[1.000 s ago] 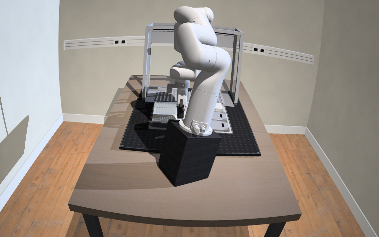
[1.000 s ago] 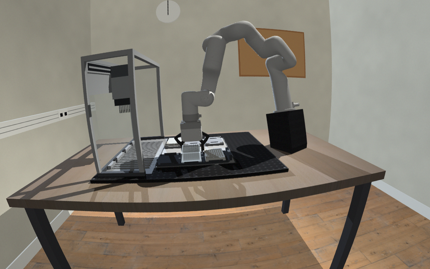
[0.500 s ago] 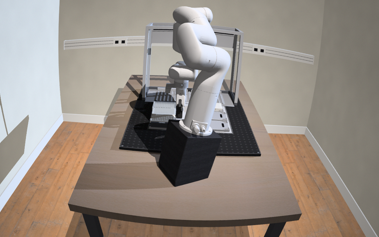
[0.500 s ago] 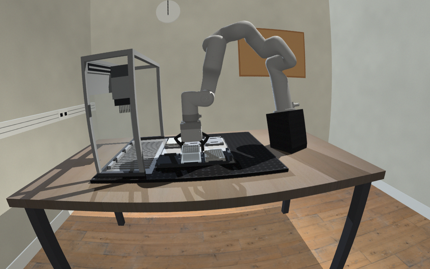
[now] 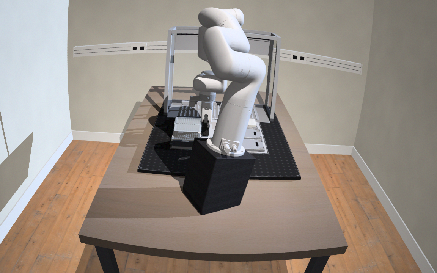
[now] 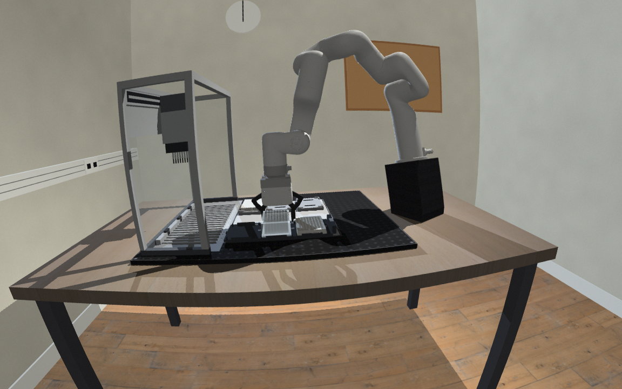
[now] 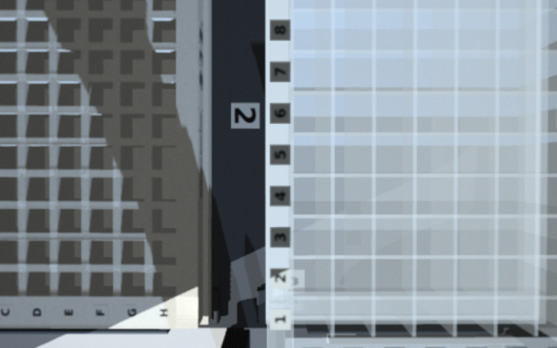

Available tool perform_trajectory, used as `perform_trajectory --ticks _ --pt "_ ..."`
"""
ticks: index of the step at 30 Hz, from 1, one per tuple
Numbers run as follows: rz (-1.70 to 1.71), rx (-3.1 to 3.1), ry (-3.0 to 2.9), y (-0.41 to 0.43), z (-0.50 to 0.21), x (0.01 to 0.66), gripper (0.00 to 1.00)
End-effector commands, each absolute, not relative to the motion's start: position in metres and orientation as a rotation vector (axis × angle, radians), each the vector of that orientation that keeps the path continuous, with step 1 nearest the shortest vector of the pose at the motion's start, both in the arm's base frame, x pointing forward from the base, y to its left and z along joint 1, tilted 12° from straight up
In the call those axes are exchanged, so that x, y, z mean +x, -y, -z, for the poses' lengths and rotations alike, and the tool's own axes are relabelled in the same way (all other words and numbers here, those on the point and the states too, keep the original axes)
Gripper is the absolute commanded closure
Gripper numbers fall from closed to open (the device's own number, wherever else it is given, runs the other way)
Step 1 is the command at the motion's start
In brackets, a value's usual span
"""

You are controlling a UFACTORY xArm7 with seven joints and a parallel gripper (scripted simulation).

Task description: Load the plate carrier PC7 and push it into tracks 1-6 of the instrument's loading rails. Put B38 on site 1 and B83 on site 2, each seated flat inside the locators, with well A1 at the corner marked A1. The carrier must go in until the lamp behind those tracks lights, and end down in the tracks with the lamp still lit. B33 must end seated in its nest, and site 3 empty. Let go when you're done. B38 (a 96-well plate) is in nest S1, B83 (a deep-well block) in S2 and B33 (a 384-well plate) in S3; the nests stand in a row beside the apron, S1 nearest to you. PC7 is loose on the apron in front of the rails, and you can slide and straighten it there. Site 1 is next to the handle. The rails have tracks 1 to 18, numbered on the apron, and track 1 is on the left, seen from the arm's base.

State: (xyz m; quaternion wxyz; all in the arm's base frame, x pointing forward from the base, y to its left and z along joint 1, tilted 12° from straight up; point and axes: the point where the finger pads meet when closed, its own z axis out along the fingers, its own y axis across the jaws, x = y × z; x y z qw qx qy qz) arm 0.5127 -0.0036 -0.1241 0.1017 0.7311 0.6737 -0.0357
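Black fingers spread wide, my end effector point(image 6: 275, 205) is down at carrier PC7, shifting it along with deep-well block B83 point(image 6: 275, 222) on it.

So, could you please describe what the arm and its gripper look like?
The arm is smooth, rounded and pale grey-white, built of tubular links with faint seam lines. Two silver connectors stick out of its round base flange, which sits on a black block pedestal. The gripper has a grey boxy body with black jaws.
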Motion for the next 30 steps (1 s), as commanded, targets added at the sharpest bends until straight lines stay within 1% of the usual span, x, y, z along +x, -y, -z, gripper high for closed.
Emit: perform_trajectory --ticks 1,30 --pt "0.101 2.158 -1.989 0.0010 0.1232 0.5144 0.00" --pt "0.101 2.158 -1.989 -0.0054 0.1244 0.5150 0.00"
